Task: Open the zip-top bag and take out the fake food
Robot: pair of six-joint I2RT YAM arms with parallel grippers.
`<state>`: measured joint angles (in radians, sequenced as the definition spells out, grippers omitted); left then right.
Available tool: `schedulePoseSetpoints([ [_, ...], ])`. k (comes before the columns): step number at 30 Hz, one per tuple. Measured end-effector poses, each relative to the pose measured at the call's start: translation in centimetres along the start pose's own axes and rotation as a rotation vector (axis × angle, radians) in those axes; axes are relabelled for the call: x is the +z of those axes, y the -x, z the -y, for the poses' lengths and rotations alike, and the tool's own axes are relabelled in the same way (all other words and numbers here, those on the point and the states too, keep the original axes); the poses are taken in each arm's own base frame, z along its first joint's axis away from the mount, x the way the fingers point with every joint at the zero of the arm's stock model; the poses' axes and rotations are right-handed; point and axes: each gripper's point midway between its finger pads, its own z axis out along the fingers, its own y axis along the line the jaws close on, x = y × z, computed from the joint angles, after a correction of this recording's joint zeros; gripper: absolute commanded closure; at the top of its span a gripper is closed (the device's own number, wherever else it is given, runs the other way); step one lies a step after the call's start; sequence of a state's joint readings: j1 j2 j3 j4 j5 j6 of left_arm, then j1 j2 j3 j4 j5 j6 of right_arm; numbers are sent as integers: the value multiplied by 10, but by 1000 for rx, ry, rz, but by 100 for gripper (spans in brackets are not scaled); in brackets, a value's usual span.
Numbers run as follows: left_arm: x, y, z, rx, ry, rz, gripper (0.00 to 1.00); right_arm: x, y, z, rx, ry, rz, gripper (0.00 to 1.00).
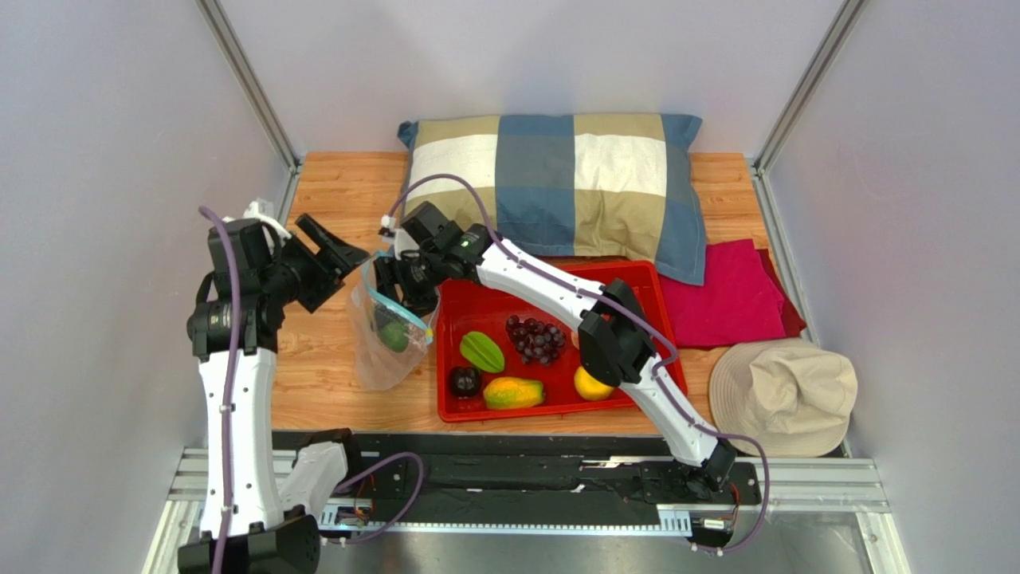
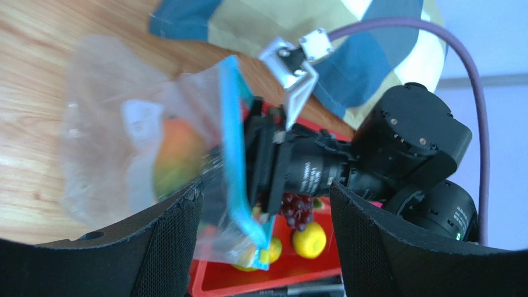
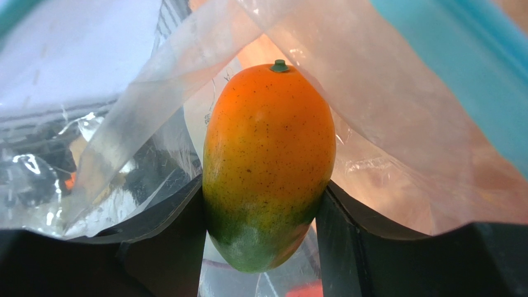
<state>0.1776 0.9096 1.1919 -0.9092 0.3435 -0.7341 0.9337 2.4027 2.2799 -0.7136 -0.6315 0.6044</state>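
Note:
The zip-top bag [image 1: 386, 347] stands open at the left end of the red tray [image 1: 623, 278], its blue-green zip strip [image 2: 234, 124] uppermost. My right gripper [image 1: 398, 293] reaches inside the bag and is shut on an orange-green mango [image 3: 268, 161], its fingers [image 3: 173, 241] on both sides. The mango shows through the plastic in the left wrist view [image 2: 176, 154]. My left gripper [image 1: 339, 254] is open just left of the bag's mouth, and the zip strip is still beyond the tips of its wide-apart fingers [image 2: 176, 247]. The tray holds a star fruit [image 1: 483, 350], grapes [image 1: 535, 339], a dark round fruit [image 1: 465, 382], a second mango [image 1: 514, 392] and a citrus [image 1: 593, 384].
A checked pillow [image 1: 563, 168] lies behind the tray. A red cloth [image 1: 730, 293] and a beige hat [image 1: 784, 395] lie to the tray's right. White walls close in the left and right sides.

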Motion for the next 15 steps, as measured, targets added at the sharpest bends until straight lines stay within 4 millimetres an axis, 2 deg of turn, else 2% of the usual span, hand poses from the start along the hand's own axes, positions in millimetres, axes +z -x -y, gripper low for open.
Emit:
schedulePoseSetpoints([
  [3,14,-14,6,11,-18,-88,23,6,-10,-7,-14,0,-21,100],
  [7,33,-39,-14,-5,51,-189,25,8,-14,-11,-23,-2,-24,100],
  [10,29,-41,-24,-7,95,-179,28,1,-11,-15,-26,-7,-10,100],
  [15,21,-39,-18,18,68,-141,36,-7,-11,-22,-32,-5,2,100],
])
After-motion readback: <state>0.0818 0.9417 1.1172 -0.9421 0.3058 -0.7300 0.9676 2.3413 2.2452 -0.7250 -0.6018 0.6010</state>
